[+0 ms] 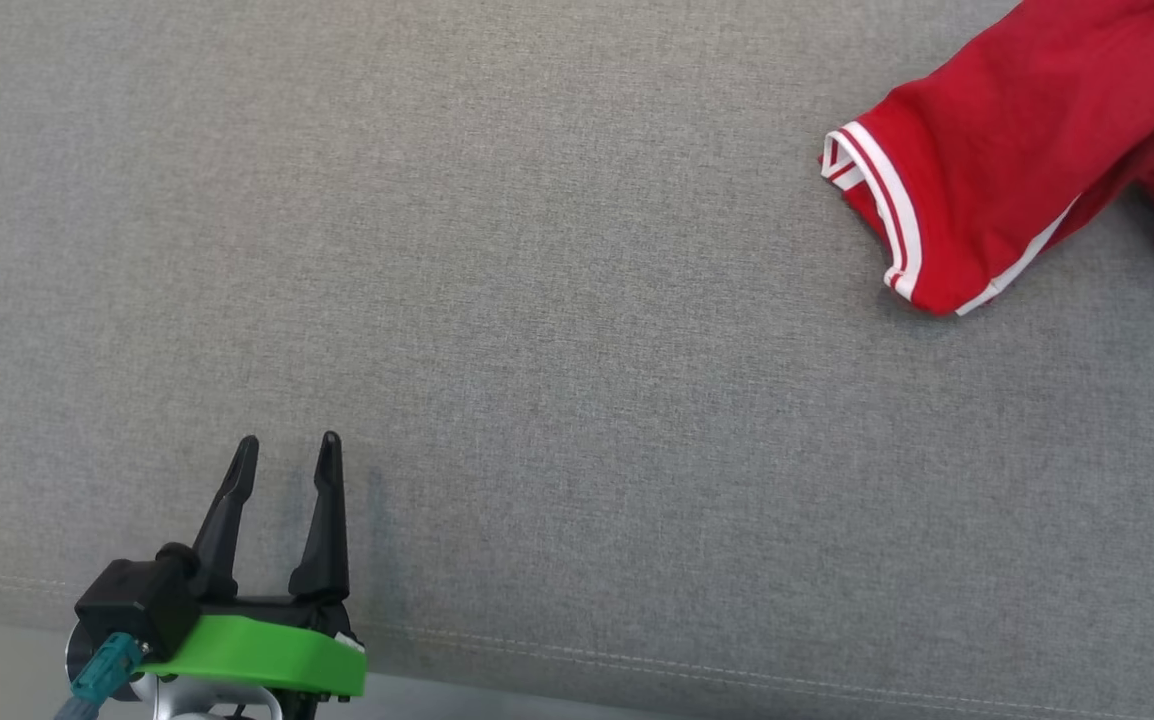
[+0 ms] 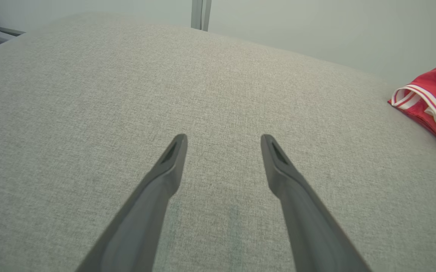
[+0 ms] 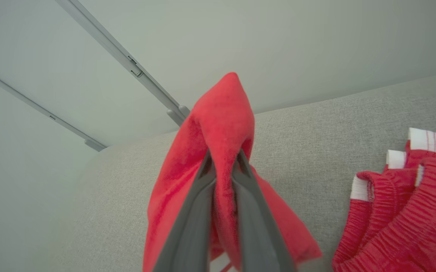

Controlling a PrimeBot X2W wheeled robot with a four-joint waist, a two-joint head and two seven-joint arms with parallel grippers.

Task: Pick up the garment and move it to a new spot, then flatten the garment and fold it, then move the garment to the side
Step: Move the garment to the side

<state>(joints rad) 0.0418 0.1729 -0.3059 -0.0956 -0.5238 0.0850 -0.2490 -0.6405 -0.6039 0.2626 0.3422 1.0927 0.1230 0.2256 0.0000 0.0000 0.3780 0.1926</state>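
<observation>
One pair of red shorts [image 1: 997,150] sits upper right in the head view, on one grey upholstered cushion [image 1: 537,300]. Two grippers show, each with two dark fingers [image 2: 157,196]: the left gripper [image 1: 289,440] at lower left there, the right gripper [image 3: 224,155] bottom centre of its wrist view. Two metal rails [image 3: 127,60] cross that view's upper left.

Light is soft, even, perhaps overhead (wrist views bend at edges).

red garment [image 1: 997,170], white-striped hem, crumpled at far right of grey cushion [image 1: 537,300], fold raised.
</observation>
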